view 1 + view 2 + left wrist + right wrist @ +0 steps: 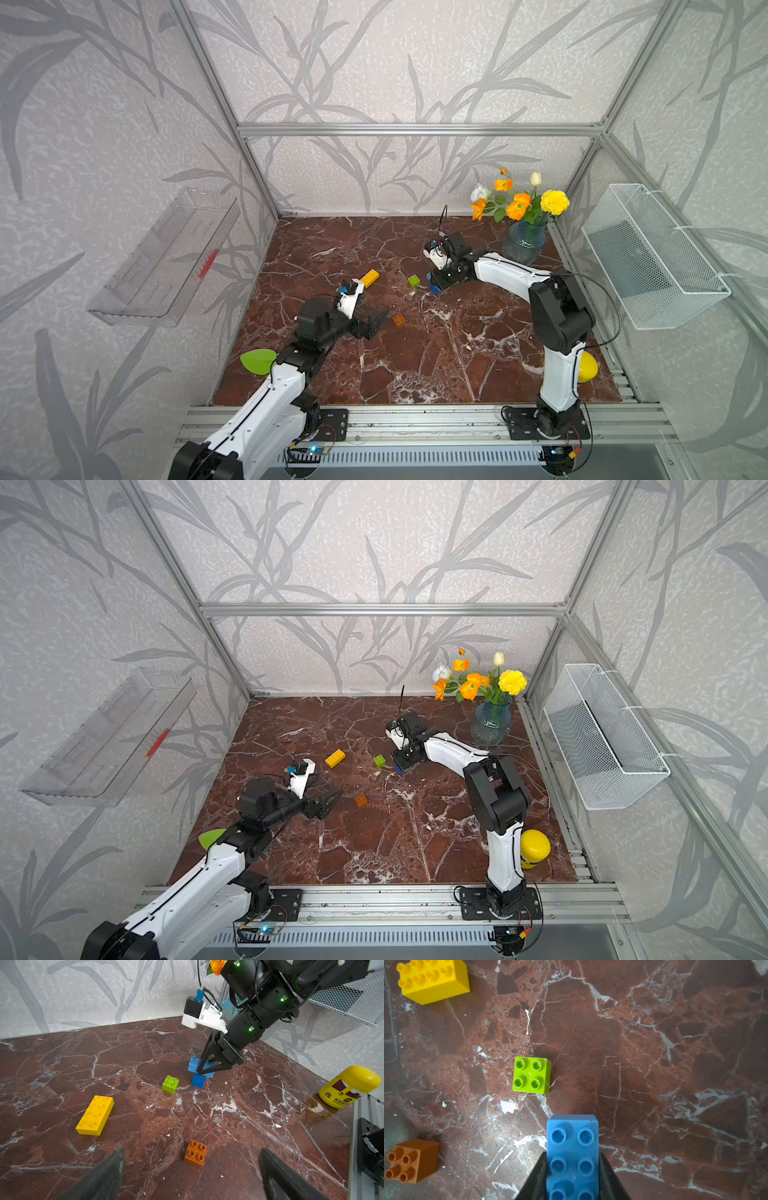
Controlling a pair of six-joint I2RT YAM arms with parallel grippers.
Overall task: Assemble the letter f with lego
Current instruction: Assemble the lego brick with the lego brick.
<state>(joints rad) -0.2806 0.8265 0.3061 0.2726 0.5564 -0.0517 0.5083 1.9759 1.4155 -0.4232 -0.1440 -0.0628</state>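
The right gripper (572,1169) pinches the long blue brick (572,1142) across its narrow width, one black finger (536,1180) pressed flat against each long side, studs facing up. In the left wrist view this brick sits on top of the small blue brick (198,1081), overhanging it, and the blue pair stands just beside the small green brick (170,1084), on its right in both top views and not touching it. Whether the studs of the lower brick are fully seated cannot be told.

The green brick (413,281) lies studs up on the marble table (249,1126). The long yellow brick (369,277) lies flat to the left of the green brick, well apart from it. The small orange brick (399,319) lies nearer the front rail than the green one and slightly to its left, also apart.

The left gripper (374,323) hangs well above the table, front-left of the green brick, just left of the orange one; its fingers (112,1167) are spread wide with nothing between them but the view of the orange brick.

A yellow bottle (351,1086) stands far to the front right of the green brick, and a vase of flowers (523,247) stands behind it to the right
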